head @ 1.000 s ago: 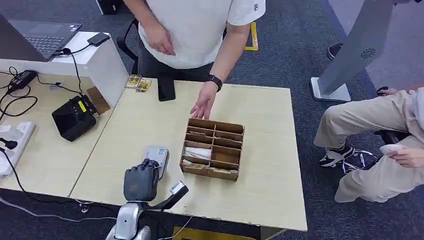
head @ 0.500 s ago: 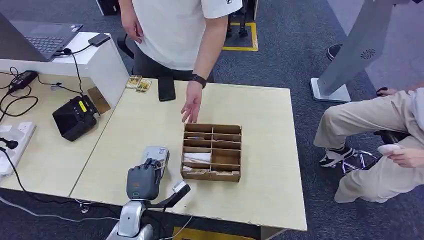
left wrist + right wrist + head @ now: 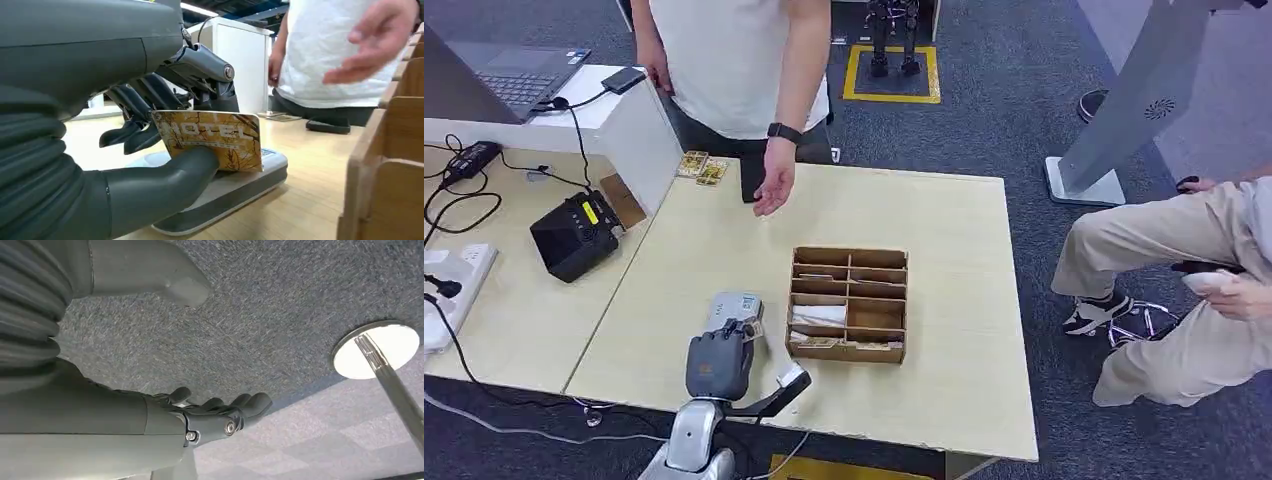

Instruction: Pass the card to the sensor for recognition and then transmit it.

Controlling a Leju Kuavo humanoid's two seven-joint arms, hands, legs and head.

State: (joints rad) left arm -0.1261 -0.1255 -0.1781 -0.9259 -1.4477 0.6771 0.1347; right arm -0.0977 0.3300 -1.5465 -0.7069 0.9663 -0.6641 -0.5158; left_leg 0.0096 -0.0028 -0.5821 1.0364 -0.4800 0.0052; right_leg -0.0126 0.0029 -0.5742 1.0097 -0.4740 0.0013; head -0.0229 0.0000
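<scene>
My left hand [image 3: 720, 362] stands at the table's near edge and pinches a golden card [image 3: 210, 140] printed "HOTEL" between thumb and fingers [image 3: 130, 135]. The card is upright, its lower edge on or just above the grey-white sensor [image 3: 735, 306], a flat reader lying left of the wooden box. In the left wrist view the sensor [image 3: 240, 185] lies directly under the card. My right hand [image 3: 215, 412] hangs beside my body over grey carpet, fingers loosely extended and holding nothing.
A wooden box with compartments [image 3: 849, 303] sits right of the sensor, white slips in it. A standing person's hand [image 3: 772, 190] hovers over the far table edge near a black phone [image 3: 752, 186] and loose cards [image 3: 701, 166]. A black device [image 3: 574, 235] sits left; a seated person [image 3: 1184, 270] right.
The person drew their hand back from the wooden box and stepped left, leaving the box squared up. My left hand with the card edged slightly right beside the sensor.
</scene>
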